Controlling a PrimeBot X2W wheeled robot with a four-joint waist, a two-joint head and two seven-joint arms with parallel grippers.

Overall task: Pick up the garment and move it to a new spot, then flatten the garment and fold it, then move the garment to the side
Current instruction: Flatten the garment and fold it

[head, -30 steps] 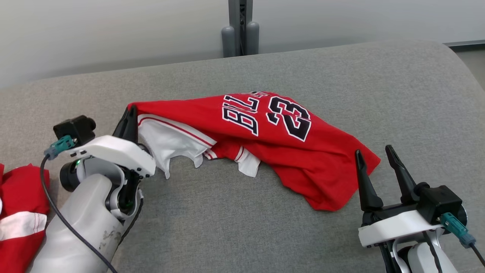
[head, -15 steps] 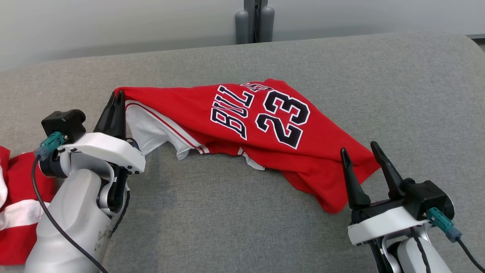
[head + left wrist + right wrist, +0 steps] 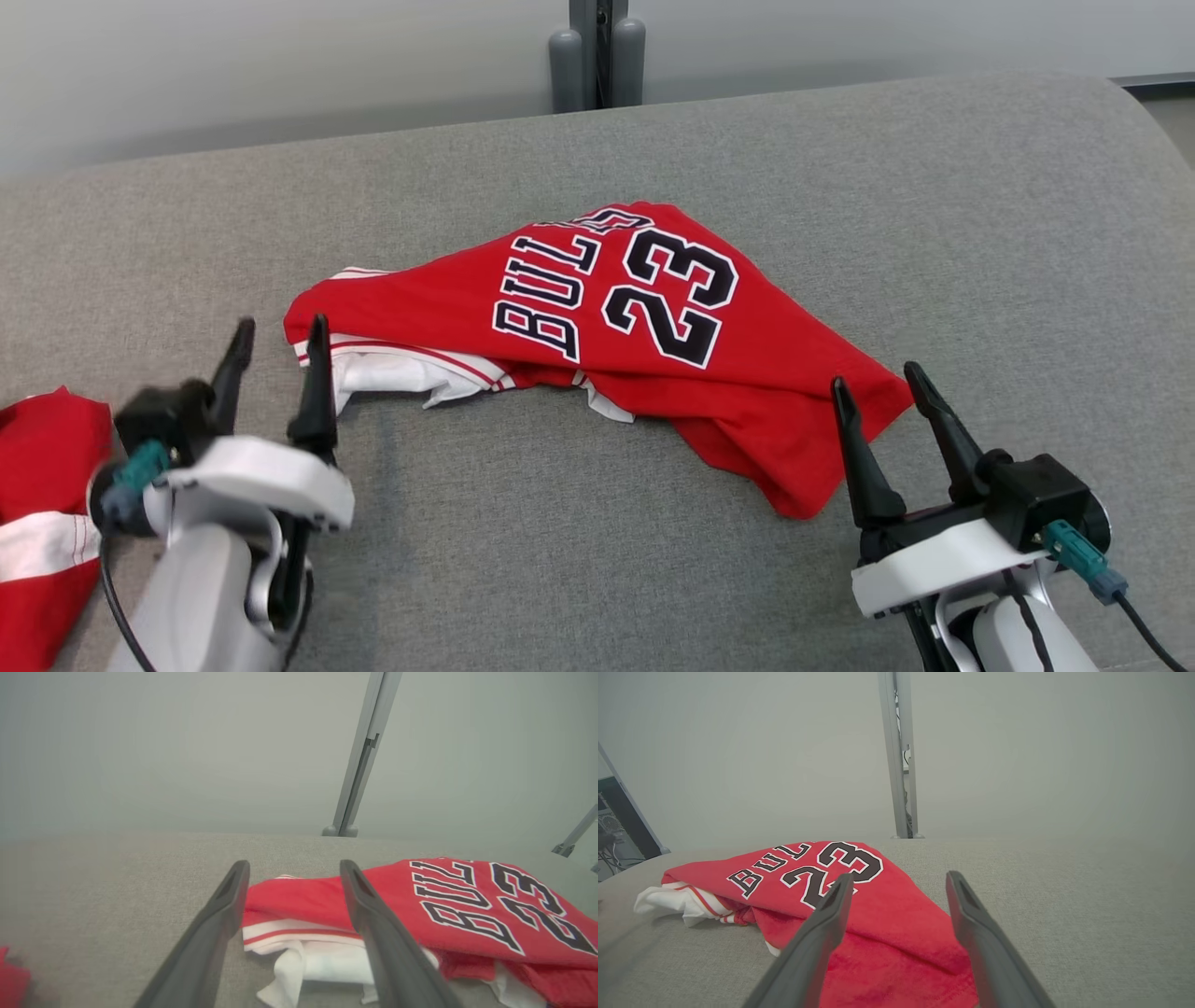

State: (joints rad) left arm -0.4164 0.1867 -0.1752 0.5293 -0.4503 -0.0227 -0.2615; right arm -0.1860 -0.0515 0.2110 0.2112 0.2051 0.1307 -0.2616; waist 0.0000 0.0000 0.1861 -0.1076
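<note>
Left hand [image 3: 282,322] is spread wide and holds nothing. I see the jersey [image 3: 653,355] lying with its white-trimmed corner right at those fingertips. Right hand [image 3: 874,373] is spread too and empty, at the jersey's opposite red corner. The jersey lies crumpled on the grey cushion [image 3: 560,541] between both hands, number 23 facing up. Another red cloth [image 3: 42,485] sits at my far left.

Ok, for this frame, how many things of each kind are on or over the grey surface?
Garments: 2, the red number 23 jersey and a red and white garment at the left edge.
Grippers: 2, the left gripper and the right gripper, both open.
Total: 4.
</note>
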